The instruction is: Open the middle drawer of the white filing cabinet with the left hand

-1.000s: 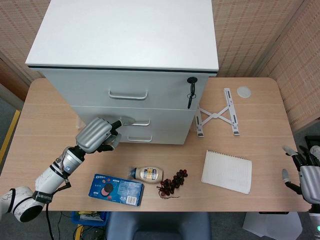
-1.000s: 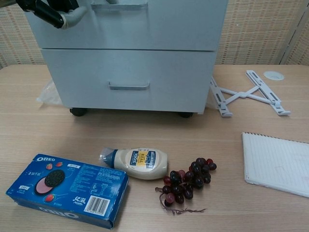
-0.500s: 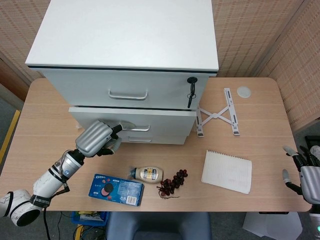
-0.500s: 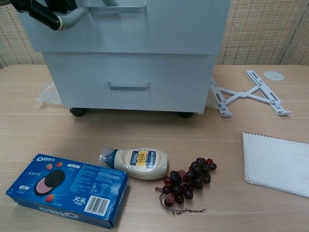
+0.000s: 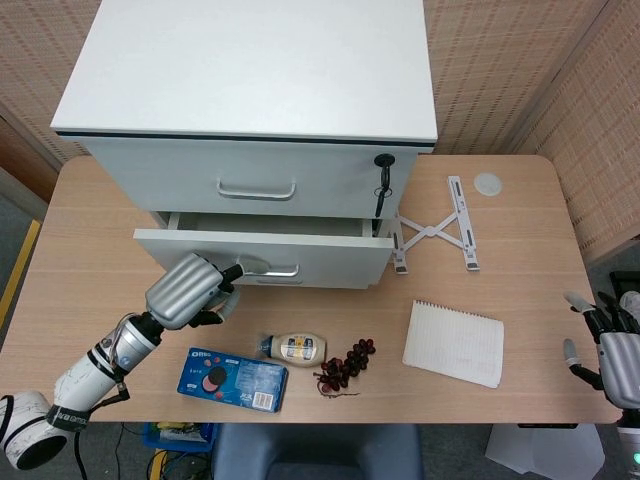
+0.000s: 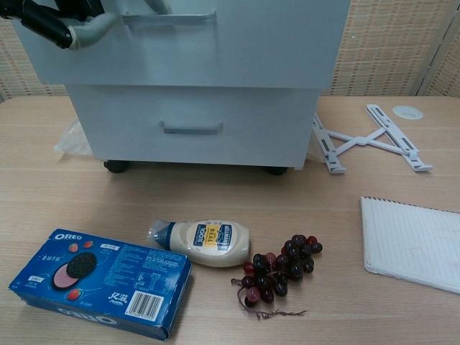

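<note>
The white filing cabinet [image 5: 250,75] stands at the back of the table. Its middle drawer [image 5: 320,255] is pulled partly out, and a dark gap shows behind its front panel. My left hand [image 5: 190,290] grips the left end of the drawer's handle [image 5: 275,269], fingers hooked around the bar. In the chest view the same left hand [image 6: 61,18] sits at the top left on the handle [image 6: 172,16], with the middle drawer front [image 6: 215,54] overhanging the bottom drawer [image 6: 194,129]. My right hand [image 5: 610,345] rests off the table's right edge, fingers apart, holding nothing.
In front of the cabinet lie a blue Oreo box [image 5: 232,377], a mayonnaise bottle [image 5: 295,348] and dark grapes [image 5: 347,364]. A notepad [image 5: 453,343] and a folding white stand [image 5: 432,225] lie to the right. A key [image 5: 382,185] hangs in the top drawer's lock.
The middle drawer has slid out from shut to partly open. My left hand moved back toward me with the handle. The right hand has not moved.
</note>
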